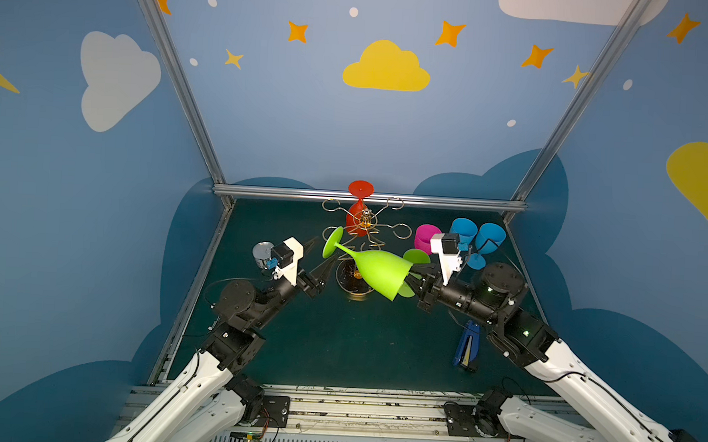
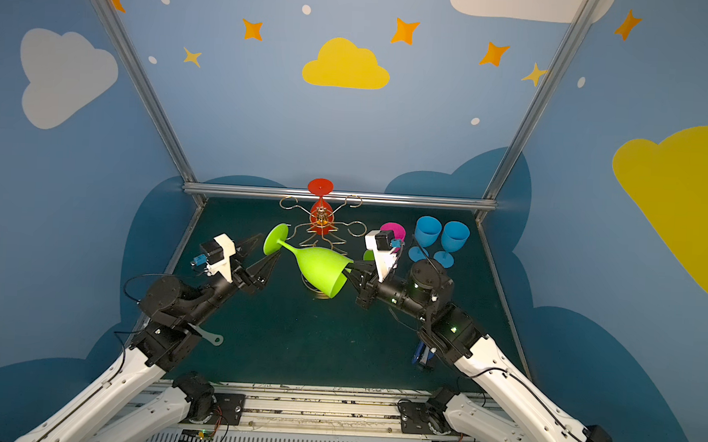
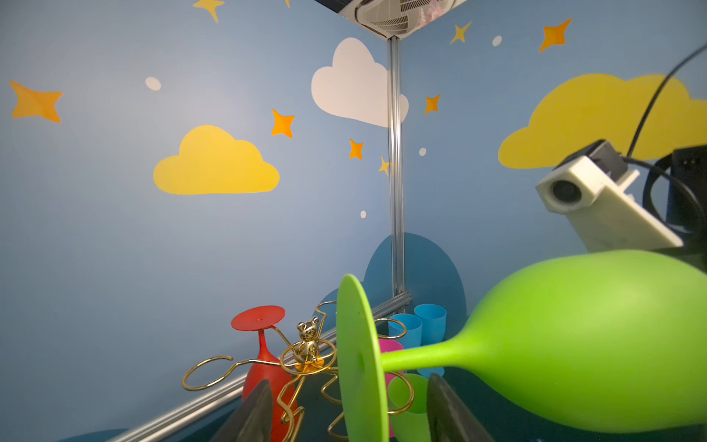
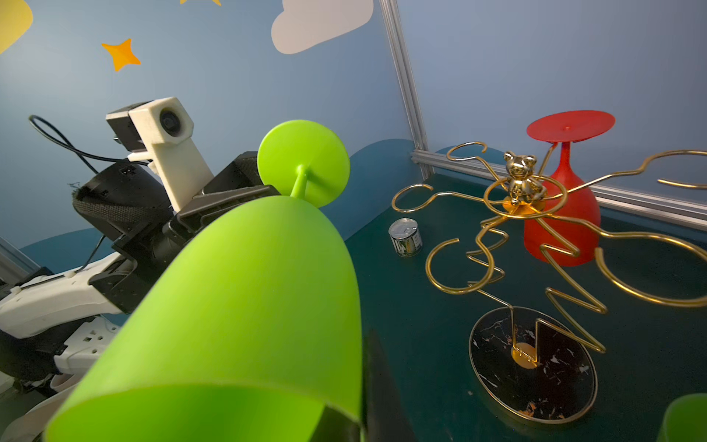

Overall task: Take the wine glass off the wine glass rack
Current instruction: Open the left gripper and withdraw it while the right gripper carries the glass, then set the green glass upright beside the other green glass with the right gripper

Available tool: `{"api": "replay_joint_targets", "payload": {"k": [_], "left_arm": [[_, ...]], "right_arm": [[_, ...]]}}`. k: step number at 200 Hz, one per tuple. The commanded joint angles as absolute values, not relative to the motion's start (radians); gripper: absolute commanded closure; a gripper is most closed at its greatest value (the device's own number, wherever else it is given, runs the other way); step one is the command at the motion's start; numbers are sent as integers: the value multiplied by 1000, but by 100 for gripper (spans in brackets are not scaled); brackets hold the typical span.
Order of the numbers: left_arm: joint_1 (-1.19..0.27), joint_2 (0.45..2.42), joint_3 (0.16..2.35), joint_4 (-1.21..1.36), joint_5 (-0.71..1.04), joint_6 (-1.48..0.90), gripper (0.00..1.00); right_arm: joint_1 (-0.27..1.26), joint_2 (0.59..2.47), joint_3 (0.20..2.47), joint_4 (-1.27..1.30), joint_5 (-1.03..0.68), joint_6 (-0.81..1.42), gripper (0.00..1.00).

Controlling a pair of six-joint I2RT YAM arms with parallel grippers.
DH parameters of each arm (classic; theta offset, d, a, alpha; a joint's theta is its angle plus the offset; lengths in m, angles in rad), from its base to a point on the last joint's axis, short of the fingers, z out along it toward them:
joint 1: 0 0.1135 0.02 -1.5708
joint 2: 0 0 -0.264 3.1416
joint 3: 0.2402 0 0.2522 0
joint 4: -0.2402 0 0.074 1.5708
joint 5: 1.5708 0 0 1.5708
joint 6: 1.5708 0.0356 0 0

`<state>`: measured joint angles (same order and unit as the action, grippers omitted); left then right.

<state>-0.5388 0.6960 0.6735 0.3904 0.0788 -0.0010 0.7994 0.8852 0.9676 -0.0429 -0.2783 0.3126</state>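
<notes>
A lime green wine glass [image 1: 376, 273] [image 2: 321, 266] lies sideways in the air in front of the gold wine glass rack [image 1: 362, 220] [image 2: 322, 218], free of its arms. My right gripper [image 1: 414, 277] [image 4: 355, 413] is shut on the bowl's rim, one finger inside and one outside. My left gripper [image 1: 321, 255] [image 3: 350, 417] is open, with the glass's round foot [image 3: 359, 363] standing between its spread fingers; I cannot tell whether it touches them. A red wine glass [image 1: 359, 205] [image 4: 566, 214] hangs foot-up at the rack's far side.
Right of the rack stand a pink cup [image 1: 426, 236], two blue glasses [image 1: 464, 232] and a second green cup [image 1: 417, 256]. A tin can [image 1: 262, 252] sits at the left. A blue stapler [image 1: 466, 348] lies under the right arm. The rack's black round base [image 4: 535, 382] is below the held glass.
</notes>
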Motion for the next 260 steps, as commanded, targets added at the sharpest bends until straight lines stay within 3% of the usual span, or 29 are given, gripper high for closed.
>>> {"api": "replay_joint_targets", "payload": {"k": [1,38,98,162,260], "left_arm": [[-538,666,654,390,-5,-2,24],[-532,631,617,385,-136,2,11],[-398,660,641,374,-332,-49,3],[-131,703,634,363,-245,-187,3],[8,680,547,366,-175,-262,2]], "right_arm": [[791,814,1018,-101,-196,259,100],[785,743,1067,-273,-69,186,100],[787,677,1104,-482,-31,112,100],[816,764,1069,-724,-90,178,100],[795,746,996,-1128,170,417,100]]}}
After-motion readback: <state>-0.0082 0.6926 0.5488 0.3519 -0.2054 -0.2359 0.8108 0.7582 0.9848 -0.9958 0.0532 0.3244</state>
